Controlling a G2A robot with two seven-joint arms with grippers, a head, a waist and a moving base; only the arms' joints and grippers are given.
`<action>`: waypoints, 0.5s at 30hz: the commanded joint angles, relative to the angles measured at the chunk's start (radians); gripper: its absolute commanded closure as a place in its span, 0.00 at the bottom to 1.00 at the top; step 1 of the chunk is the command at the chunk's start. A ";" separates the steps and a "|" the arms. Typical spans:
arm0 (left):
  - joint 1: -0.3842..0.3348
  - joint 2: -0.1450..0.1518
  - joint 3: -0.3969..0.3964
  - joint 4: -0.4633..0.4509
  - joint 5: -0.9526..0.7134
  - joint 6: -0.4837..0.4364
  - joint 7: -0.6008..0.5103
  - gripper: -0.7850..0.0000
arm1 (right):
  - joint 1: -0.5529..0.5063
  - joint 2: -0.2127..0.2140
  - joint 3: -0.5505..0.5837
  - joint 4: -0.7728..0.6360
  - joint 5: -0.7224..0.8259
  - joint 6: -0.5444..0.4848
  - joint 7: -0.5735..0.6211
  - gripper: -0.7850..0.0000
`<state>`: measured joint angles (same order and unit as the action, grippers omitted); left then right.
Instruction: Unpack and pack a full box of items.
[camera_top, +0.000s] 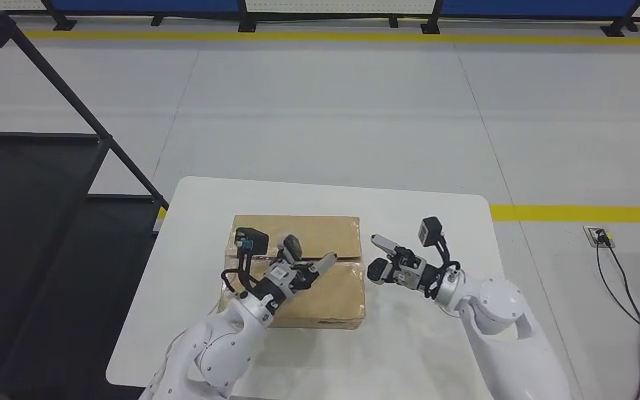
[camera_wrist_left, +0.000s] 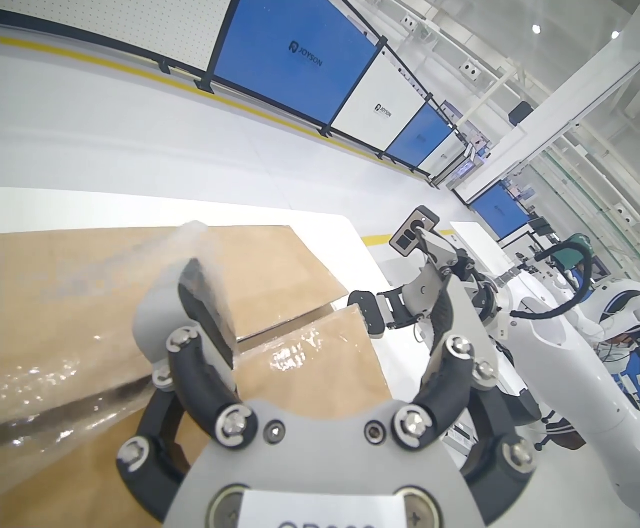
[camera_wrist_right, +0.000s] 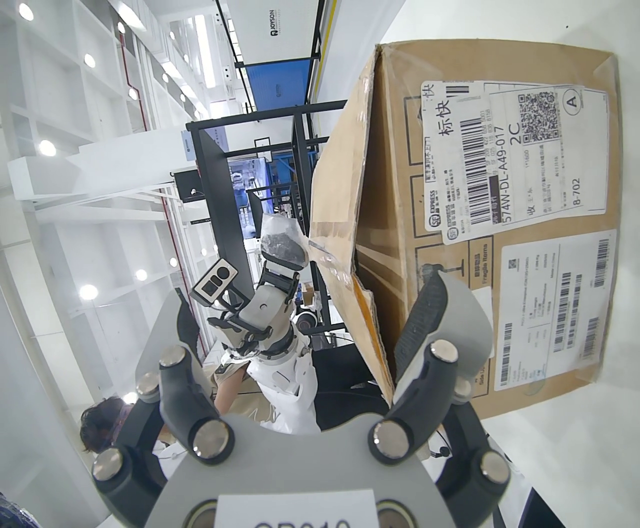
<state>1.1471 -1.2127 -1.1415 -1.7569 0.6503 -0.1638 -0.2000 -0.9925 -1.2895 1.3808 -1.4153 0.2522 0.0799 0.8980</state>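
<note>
box (camera_top: 300, 232) on table (camera_top: 430, 220), shut | left claw (camera_top: 308, 256) wide over top seam (camera_wrist_left: 287, 326), clear tape (camera_wrist_left: 65, 405) clinging to it | right claw (camera_top: 378, 255) wide at box end | stiff cardboard, full so likely heavy; grip flap edges at seam

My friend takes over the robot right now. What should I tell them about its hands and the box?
Left gripper: open, over the cardboard box top, clear tape clinging to one finger.
Right gripper: open, beside the box's labelled end, holding nothing.
Box: on the white table, top flaps down, narrow gap at the seam.
Done: tape looks at least partly peeled.
Left: open the flaps, unpack, repack.
</note>
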 joint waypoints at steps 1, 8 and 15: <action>0.002 -0.001 0.004 -0.001 0.005 -0.002 0.001 0.00 | -0.001 0.002 0.000 0.000 0.002 -0.001 0.000 0.00; -0.005 -0.007 0.018 0.011 0.025 -0.006 -0.006 0.00 | -0.007 0.009 0.004 0.004 0.015 -0.009 -0.004 0.00; -0.022 -0.015 0.051 0.021 0.055 -0.009 -0.019 0.00 | -0.023 0.016 0.014 0.005 0.031 -0.022 -0.012 0.00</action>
<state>1.1277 -1.2265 -1.0957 -1.7378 0.6989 -0.1726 -0.2186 -1.0129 -1.2743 1.3929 -1.4090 0.2813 0.0599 0.8872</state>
